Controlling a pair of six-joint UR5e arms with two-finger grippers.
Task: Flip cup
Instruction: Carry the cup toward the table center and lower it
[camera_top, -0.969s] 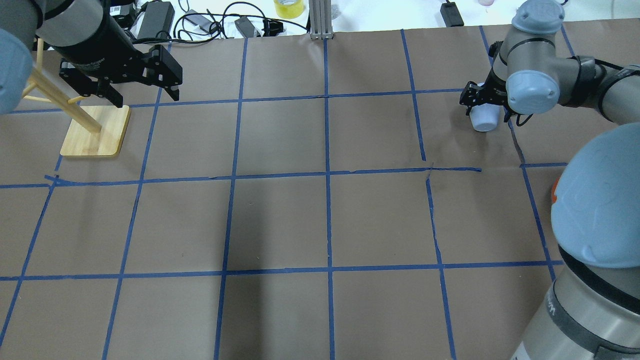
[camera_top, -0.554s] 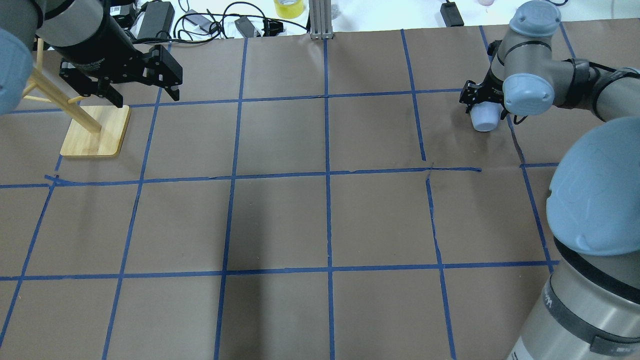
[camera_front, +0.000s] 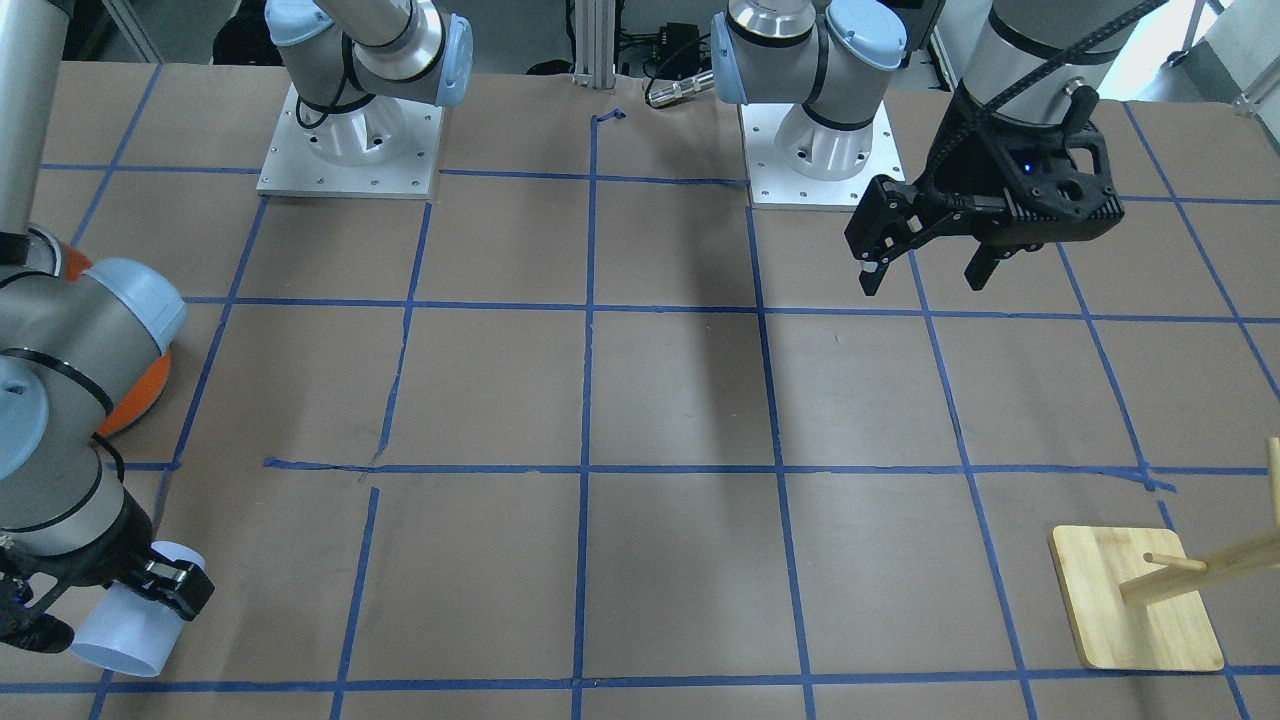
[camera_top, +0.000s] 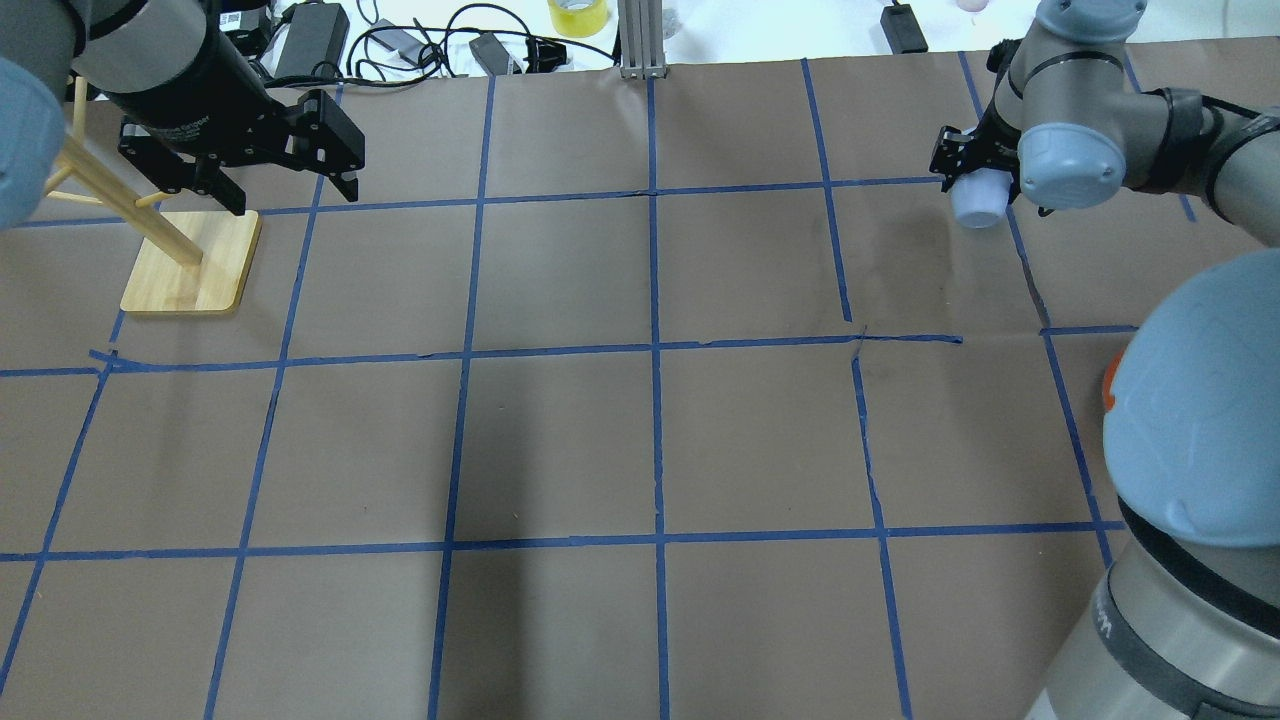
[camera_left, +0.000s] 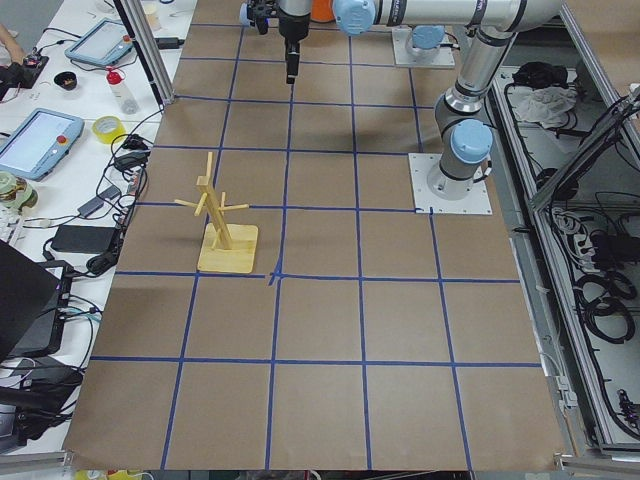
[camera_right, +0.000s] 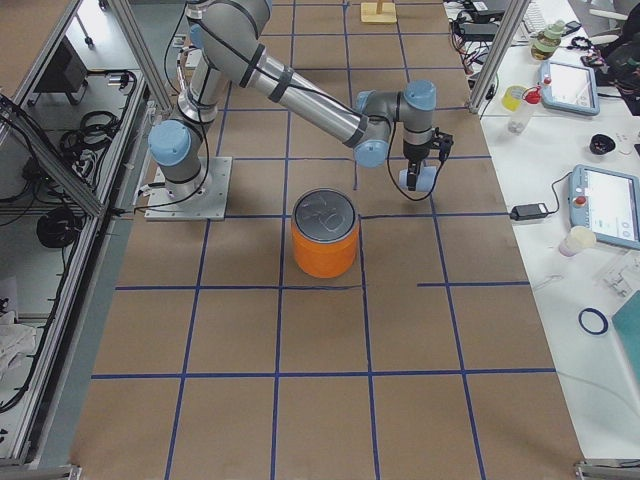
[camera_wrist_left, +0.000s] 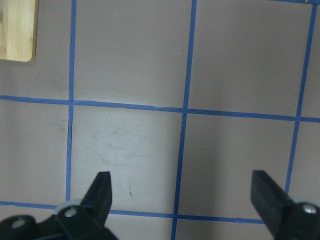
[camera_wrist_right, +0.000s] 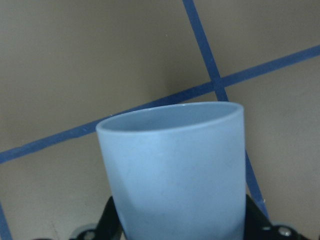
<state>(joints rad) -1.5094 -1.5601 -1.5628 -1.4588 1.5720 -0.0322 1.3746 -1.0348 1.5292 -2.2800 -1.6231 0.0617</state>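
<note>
The pale lavender-blue cup is held in my right gripper at the far right of the table. The jaws are shut on its lower body, and its open rim points away from the wrist in the right wrist view. In the front view the cup is tilted and lies almost on its side at the bottom left. It also shows in the exterior right view. My left gripper is open and empty above the table at the far left, and also shows in the front view and the left wrist view.
A wooden peg stand stands beside my left gripper and shows in the front view. A large orange canister with a silver top stands near my right arm, on the robot's side of the cup. Cables and tape lie past the far table edge.
My right gripper has moved with the cup toward the far edge of the table, and the cup looks more tilted. The left arm has not moved.
</note>
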